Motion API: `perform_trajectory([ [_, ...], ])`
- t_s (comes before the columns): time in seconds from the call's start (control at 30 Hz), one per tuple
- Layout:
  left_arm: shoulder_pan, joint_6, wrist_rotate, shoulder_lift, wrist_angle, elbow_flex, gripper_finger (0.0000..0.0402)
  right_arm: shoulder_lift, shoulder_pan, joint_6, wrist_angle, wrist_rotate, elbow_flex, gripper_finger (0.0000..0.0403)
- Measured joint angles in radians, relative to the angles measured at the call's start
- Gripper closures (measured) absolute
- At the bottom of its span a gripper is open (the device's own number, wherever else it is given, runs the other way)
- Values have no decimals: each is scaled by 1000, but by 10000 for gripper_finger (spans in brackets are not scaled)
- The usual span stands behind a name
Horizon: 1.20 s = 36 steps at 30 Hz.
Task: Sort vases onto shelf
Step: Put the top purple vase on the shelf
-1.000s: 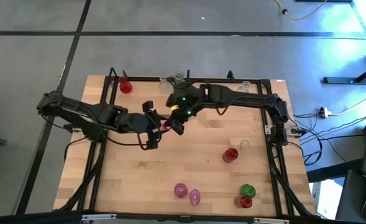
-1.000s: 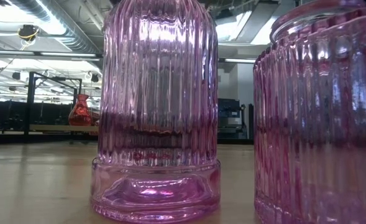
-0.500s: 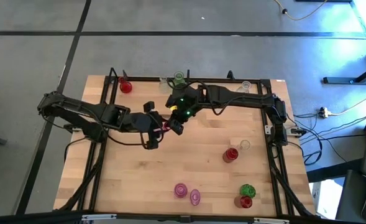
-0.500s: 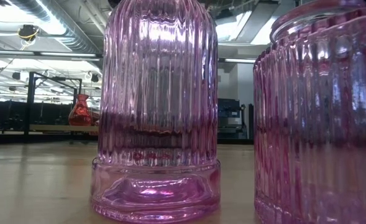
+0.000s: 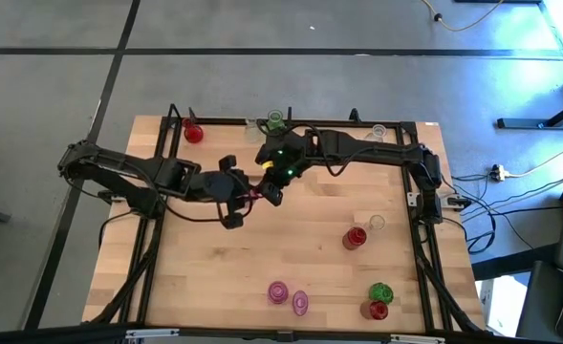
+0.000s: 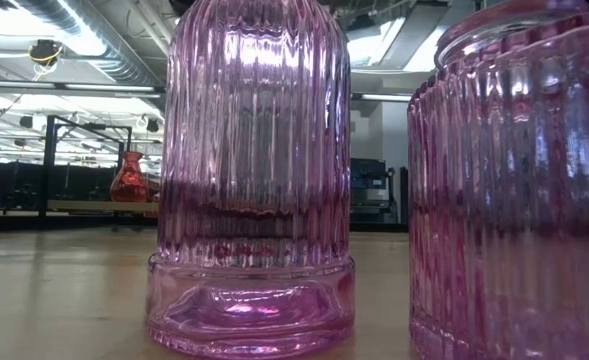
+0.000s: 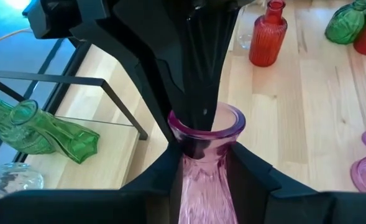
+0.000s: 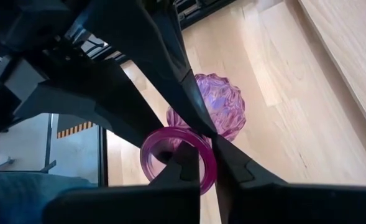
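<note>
- Pink glass: the pink vase (image 7: 204,163) is ribbed, thin-walled and see-through; likely light, rigid, slick and breakable. Squeezing too hard or knocking it could crack it.
- Where it is: held up between the two arms over the far middle of the desk (image 5: 214,287), just in front of the shelf (image 5: 353,127).
- Best hold, as a judgement: the narrow neck below the flared lip, where the lip stops it slipping through; the rim alone is a thin, risky hold.
- Left pincer (image 7: 205,167): its fingers sit on both sides of the neck, touching or nearly touching the glass; looks clamped on the vase, though how firmly can't be told.
- Right pincer (image 8: 211,144): fingers together on the rim of the same vase, one tip inside the mouth and one outside.
- So both pincers have the one vase; looks like a hand-over.
- Elsewhere: green vases stand on the shelf, a red vase (image 7: 268,34) stands on the desk, and two pink vases (image 5: 289,296) stand at the near edge.
</note>
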State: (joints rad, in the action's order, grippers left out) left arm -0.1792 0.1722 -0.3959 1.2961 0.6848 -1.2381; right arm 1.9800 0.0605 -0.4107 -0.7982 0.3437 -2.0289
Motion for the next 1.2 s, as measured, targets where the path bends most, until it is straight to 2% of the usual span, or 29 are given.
perform_trajectory([
  [0.6, 3, 57, -65, -1, 43, -4, 312, -2, 0, 0, 35, -69, 0, 391],
  [0.8, 4, 158, -135, -12, 35, -5, 312, -18, 15, -4, 47, -84, 0, 337],
  [0.97, 5, 173, -195, -42, 34, -5, 313, -51, 27, -4, 67, -104, -3, 288],
  [1.2, 7, 240, -330, -67, 117, -2, 313, -134, 57, 0, 56, -109, -2, 274],
])
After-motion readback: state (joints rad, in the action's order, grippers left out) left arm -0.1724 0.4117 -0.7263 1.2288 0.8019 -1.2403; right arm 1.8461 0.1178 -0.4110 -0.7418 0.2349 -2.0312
